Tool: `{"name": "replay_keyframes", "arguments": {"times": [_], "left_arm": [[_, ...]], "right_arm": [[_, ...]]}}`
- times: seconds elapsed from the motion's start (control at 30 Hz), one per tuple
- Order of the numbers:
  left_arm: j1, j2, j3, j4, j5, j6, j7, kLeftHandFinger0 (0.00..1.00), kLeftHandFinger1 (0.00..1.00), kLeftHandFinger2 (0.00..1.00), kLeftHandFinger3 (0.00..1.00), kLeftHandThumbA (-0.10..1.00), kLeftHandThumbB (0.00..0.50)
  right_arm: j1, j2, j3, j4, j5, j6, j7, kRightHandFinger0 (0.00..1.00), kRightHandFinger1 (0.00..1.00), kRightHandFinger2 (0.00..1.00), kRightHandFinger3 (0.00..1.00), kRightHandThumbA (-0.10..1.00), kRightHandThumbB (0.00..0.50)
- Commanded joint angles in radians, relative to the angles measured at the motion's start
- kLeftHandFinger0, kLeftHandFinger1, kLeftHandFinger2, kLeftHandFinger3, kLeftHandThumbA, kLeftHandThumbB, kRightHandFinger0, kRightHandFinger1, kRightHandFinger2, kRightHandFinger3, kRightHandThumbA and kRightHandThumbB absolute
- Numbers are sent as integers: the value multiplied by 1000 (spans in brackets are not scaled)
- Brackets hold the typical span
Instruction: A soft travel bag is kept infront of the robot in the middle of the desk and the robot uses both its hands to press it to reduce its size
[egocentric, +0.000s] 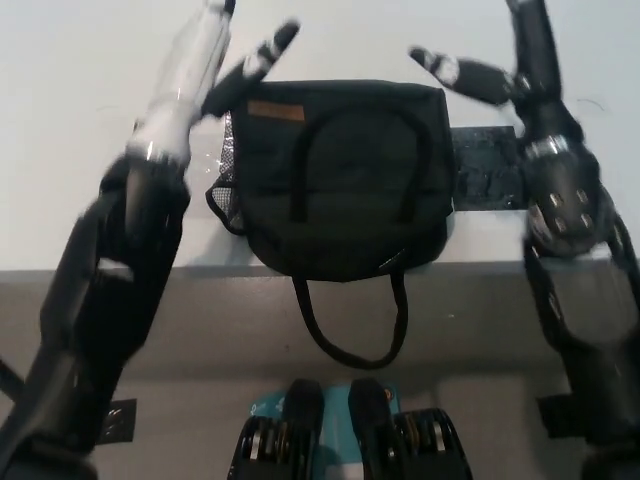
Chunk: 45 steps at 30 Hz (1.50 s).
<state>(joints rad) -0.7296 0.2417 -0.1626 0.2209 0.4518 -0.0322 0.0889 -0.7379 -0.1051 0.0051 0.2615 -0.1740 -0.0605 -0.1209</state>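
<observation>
- Soft travel bag (340, 175) lying flat at the near edge of the desk (80, 120), one strap loop hanging over that edge.
- Left hand (225, 60) at the bag's far left corner, blurred, fingers spread, grasping nothing.
- Right hand (480, 70) at the bag's far right corner, also blurred, fingers apart and empty.
- Dark patch (487, 170) on the desk just beside the bag's right side.
- Step judged: hands flanking the bag, no pressing contact visible.
- Next move calls for: drawing both empty hands back from the bag toward the robot, the pressing already done.
</observation>
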Motion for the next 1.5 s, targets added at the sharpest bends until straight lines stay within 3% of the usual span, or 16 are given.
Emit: {"name": "replay_keyframes", "arguments": {"times": [0.0,0.23,0.33,0.37,0.43,0.57,0.6,0.7,0.87,0.9,0.93,0.97,1.0,1.03,1.13,1.47], "left_arm": [[262,113,123,-779,-251,132,-140,1000,1000,1000,1000,1000,298],[675,102,119,-1099,-297,-46,-19,1000,1000,1000,1000,1000,252],[824,145,144,-1135,-434,-124,23,1000,1000,1000,1000,1000,322],[875,144,163,-1118,-437,-193,47,1000,1000,1000,1000,1000,273],[959,99,165,-1122,-450,-190,77,1000,1000,1000,1000,1000,310],[1074,37,95,-1055,-460,-203,54,1000,1000,1000,1000,1000,297],[1081,41,77,-1018,-449,-212,27,1000,1000,1000,1000,1000,319],[1112,15,23,-897,-453,-237,-22,1000,1000,1000,1000,1000,307],[1065,-19,-2,-625,-477,-322,-75,1000,1000,1000,1000,1000,331],[1055,-21,-4,-595,-484,-317,-87,1000,1000,1000,1000,1000,240],[1041,-19,-11,-534,-490,-315,-107,1000,1000,1000,1000,1000,311],[1029,-23,-14,-487,-504,-313,-122,1000,1000,1000,1000,1000,294],[1023,-26,-15,-475,-512,-315,-128,1000,1000,1000,1000,1000,228],[1007,-35,-15,-412,-514,-304,-138,1000,1000,1000,1000,1000,309],[971,-45,-10,-339,-509,-298,-153,1000,1000,1000,1000,1000,345],[934,-48,-4,-331,-557,-239,-214,1000,1000,1000,1000,1000,251]], "right_arm": [[243,-107,-74,-887,153,149,92,1000,1000,1000,1000,1000,250],[578,-166,-93,-1157,210,-4,59,1000,1000,1000,1000,1000,268],[748,-143,-48,-1190,242,-67,44,1000,1000,1000,1000,1000,277],[801,-114,-19,-1163,208,-142,40,1000,1000,1000,1000,1000,238],[880,-84,27,-1138,201,-185,40,1000,1000,1000,1000,1000,276],[1029,-57,120,-1015,169,-277,67,1000,1000,1000,1000,1000,230],[1047,-66,132,-965,180,-305,78,1000,1000,1000,1000,1000,194],[1099,-55,166,-864,231,-282,99,1000,1000,1000,1000,1000,272],[1094,-12,168,-658,231,-346,92,1000,1000,1000,1000,1000,206],[1087,-10,163,-628,235,-354,93,1000,1000,1000,1000,1000,104],[1072,-6,155,-558,246,-360,98,1000,1000,1000,1000,1000,204],[1052,-4,145,-496,240,-371,98,1000,1000,1000,1000,1000,211],[1045,-4,140,-483,241,-374,99,1000,1000,1000,1000,1000,121],[1023,1,128,-428,274,-359,108,1000,1000,1000,1000,1000,192],[980,-2,110,-388,277,-344,118,1000,1000,1000,1000,1000,176],[931,0,86,-324,284,-298,144,1000,1000,1000,1000,1000,212]]}}
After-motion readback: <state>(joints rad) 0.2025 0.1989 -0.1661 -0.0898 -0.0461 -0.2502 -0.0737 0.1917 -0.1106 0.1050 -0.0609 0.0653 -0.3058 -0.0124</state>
